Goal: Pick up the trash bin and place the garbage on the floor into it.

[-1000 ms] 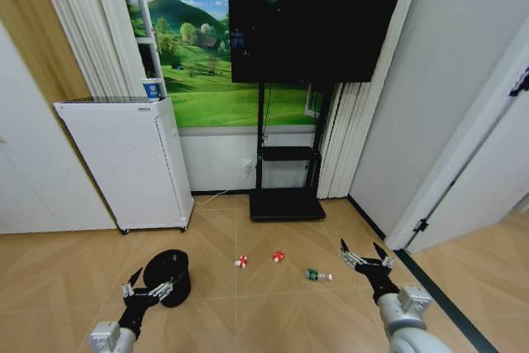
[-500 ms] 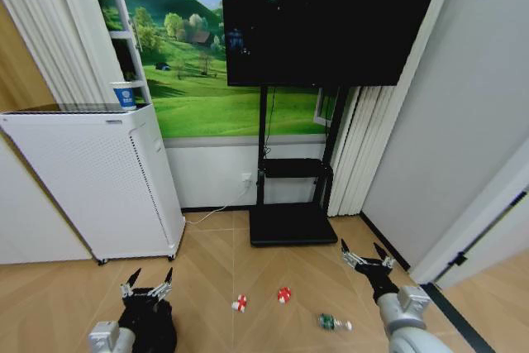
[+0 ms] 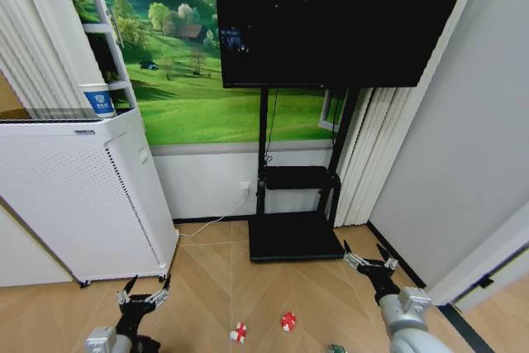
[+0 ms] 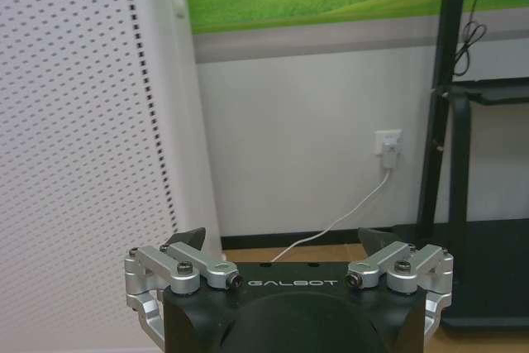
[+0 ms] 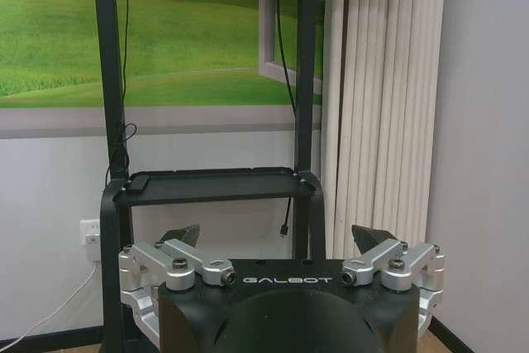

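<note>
- Both pincers hang low in the head view with fingers spread wide and nothing between them: the left pincer (image 3: 145, 295) at the lower left of the frame, the right pincer (image 3: 369, 263) at the lower right. The wrist views confirm it, the left pincer (image 4: 283, 247) gaping toward the white perforated appliance (image 4: 83, 146), the right pincer (image 5: 279, 237) toward the black TV stand (image 5: 207, 183).
- Over the last second the whole head view has drawn closer to the wall. The camera has moved, not the things. The floor, once broader in the frame, has shrunk somewhat but still fills a broad band along the bottom edge.
- The trash bin, earlier plain at the lower left by the left pincer, has slid almost out of frame. Only a dark shape sits under that pincer at the very bottom edge, and I cannot tell whether it is bin or arm.
- Of the garbage, the red-and-white scrap (image 3: 239, 333) and the red ball-like piece (image 3: 288, 321) lie on the floor at the bottom centre, near each other but apart. The small bottle (image 3: 336, 349) is cut off by the bottom edge; only a green sliver shows.
- For the task this reads as a setback in sight, not in progress: nothing is gripped and the bin is not yet lifted.
- A blue-and-white paper cup (image 3: 98, 99) stands on the appliance, upper left.
</note>
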